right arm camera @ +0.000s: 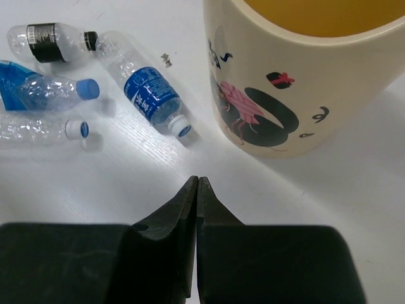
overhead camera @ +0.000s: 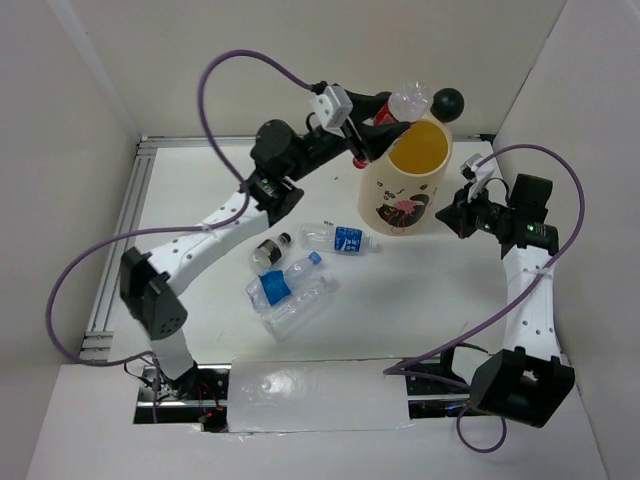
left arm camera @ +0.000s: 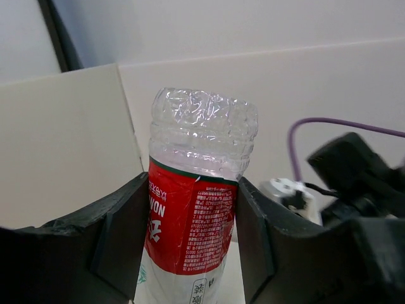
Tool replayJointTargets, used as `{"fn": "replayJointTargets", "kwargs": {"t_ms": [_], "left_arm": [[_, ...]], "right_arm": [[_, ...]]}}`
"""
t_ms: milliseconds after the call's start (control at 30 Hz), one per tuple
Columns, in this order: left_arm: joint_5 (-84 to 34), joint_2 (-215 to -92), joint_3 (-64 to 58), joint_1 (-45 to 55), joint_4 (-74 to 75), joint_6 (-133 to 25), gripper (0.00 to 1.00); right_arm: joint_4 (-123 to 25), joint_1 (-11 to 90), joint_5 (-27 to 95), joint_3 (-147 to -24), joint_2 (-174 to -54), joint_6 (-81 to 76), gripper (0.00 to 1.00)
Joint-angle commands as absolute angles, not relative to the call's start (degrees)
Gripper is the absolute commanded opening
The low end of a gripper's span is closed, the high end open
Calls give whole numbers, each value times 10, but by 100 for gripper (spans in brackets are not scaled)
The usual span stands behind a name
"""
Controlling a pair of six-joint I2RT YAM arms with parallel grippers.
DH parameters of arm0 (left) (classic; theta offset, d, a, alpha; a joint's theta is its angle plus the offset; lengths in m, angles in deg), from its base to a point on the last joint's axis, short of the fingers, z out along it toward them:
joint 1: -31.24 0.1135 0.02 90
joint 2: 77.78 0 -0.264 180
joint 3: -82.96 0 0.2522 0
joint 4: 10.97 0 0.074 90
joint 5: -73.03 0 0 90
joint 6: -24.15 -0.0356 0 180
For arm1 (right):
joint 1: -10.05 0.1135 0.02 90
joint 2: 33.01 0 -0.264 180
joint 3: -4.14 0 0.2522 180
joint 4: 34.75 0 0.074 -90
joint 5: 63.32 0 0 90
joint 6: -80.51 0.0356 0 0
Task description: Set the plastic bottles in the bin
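Note:
A clear plastic bottle (overhead camera: 408,100) with a red label (left arm camera: 190,221) is held above the back rim of the cream bin (overhead camera: 400,190), and my left gripper (overhead camera: 376,114) is shut on it. The left wrist view has both black fingers (left arm camera: 120,244) pressed against the label, the bottle's crinkled end up. My right gripper (overhead camera: 452,215) hangs just right of the bin, shut with nothing in it; its tips (right arm camera: 197,182) meet above the table. Several more bottles lie left of the bin: a blue-labelled one (overhead camera: 340,239) (right arm camera: 149,95), a black-labelled one (overhead camera: 270,252) (right arm camera: 47,41), a blue-capped one (overhead camera: 275,285) and a clear one (overhead camera: 303,304).
The bin (right arm camera: 304,82) is yellow inside, with a black ball ear (overhead camera: 448,103) at its back rim and a black and pink picture facing the right wrist. White walls close in the table on the left, back and right. A foil-covered strip (overhead camera: 315,398) lies along the near edge.

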State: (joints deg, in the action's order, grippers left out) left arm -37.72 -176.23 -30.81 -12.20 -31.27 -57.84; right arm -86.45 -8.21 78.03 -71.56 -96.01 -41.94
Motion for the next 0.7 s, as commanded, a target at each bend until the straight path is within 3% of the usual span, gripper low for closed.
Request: {"fn": "replayJointTargets", "kwargs": {"t_ms": [0,267,667], "left_arm": [[-289,-1821,-372,-146,-474,-557,0],[-214,-1942,-548,-175,-466,-585,0],[-125,-2078,-576,-192,-492,-648,0]], "right_arm": [[-878,-85,770,-705,-938,-432,6],[-884,-85,764,-680,-928,-437,6],[-862,-85,759,-680,-928,-425,6]]}}
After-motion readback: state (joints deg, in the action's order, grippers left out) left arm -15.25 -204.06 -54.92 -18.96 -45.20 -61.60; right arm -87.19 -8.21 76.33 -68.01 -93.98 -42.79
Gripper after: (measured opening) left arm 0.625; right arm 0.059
